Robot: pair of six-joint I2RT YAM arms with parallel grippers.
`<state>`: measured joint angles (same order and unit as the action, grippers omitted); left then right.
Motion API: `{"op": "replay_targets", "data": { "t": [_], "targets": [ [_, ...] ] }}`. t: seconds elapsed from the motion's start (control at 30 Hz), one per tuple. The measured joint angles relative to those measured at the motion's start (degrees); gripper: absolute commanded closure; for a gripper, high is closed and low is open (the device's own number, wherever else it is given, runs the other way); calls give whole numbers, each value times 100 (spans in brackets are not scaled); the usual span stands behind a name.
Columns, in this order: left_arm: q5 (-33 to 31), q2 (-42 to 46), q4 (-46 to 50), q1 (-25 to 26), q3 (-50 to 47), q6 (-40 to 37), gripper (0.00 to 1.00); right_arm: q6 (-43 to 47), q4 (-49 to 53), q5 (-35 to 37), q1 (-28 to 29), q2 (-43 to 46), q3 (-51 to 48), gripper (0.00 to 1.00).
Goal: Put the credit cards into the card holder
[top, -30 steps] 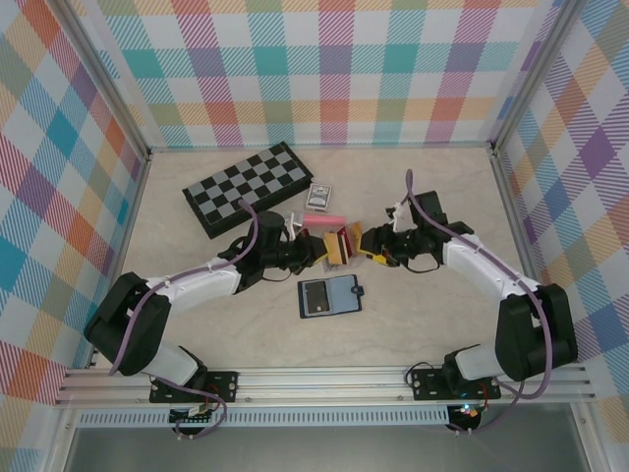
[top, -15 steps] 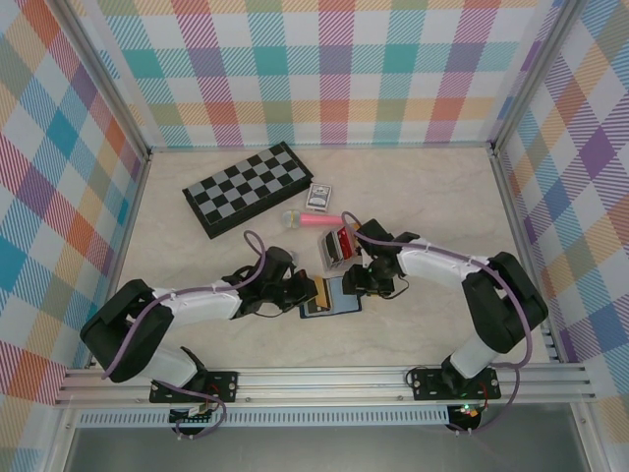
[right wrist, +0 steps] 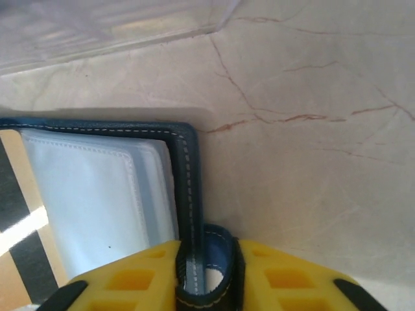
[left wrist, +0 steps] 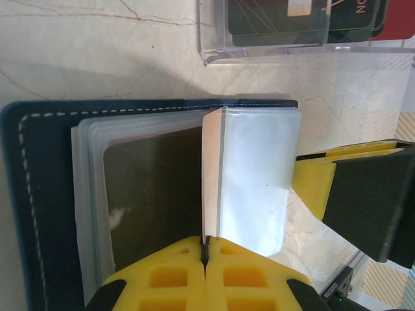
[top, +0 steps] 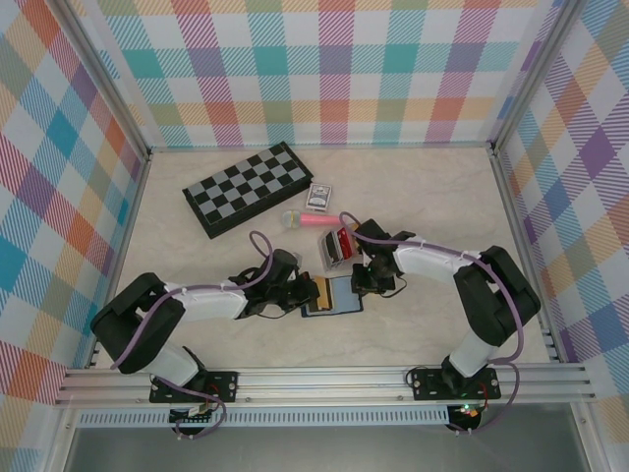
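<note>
The navy card holder [top: 339,298] lies open on the table, its clear sleeves [left wrist: 149,194] facing up. My left gripper [left wrist: 205,249] is shut on a yellow-orange credit card [left wrist: 211,175] that stands edge-on over the sleeves. In the top view that gripper [top: 309,293] is at the holder's left side. My right gripper [right wrist: 206,272] is shut on the holder's stitched edge [right wrist: 188,168] and its snap tab, and in the top view it [top: 365,281] sits at the holder's right edge. More credit cards, black [left wrist: 272,19] and red [left wrist: 392,16], lie in a clear box [top: 337,246].
A folded chessboard [top: 246,187] lies at the back left. A blue-patterned pack of playing cards [top: 318,197] and a pink stick-shaped item [top: 313,220] are behind the clear box. Metal frame rails and checked walls close in the table.
Both arms came down from beside the clear box to the card holder, the left one carrying the card. My right gripper then closed on the holder's edge and tab.
</note>
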<state>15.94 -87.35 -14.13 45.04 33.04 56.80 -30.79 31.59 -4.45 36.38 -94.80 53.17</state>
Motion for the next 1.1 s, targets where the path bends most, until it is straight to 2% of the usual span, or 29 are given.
{"op": "replay_targets", "data": {
  "t": [0.13, 0.47, 0.87, 1.1],
  "targets": [
    [2, -118, -153, 44, 20, -46, 100, -4, -4, 35, -2, 0, -13, 86],
    [262, -260, -385, 74, 33, -201, 100, -28, -109, 83, -2, 17, -90, 87],
    [372, -210, 339, 98, 197, -723, 100, -26, -188, 76, 0, 24, -103, 88],
    [557, -483, 743, 103, 667, -1012, 100, -26, -260, 59, 0, 33, -144, 88]
  ]
}}
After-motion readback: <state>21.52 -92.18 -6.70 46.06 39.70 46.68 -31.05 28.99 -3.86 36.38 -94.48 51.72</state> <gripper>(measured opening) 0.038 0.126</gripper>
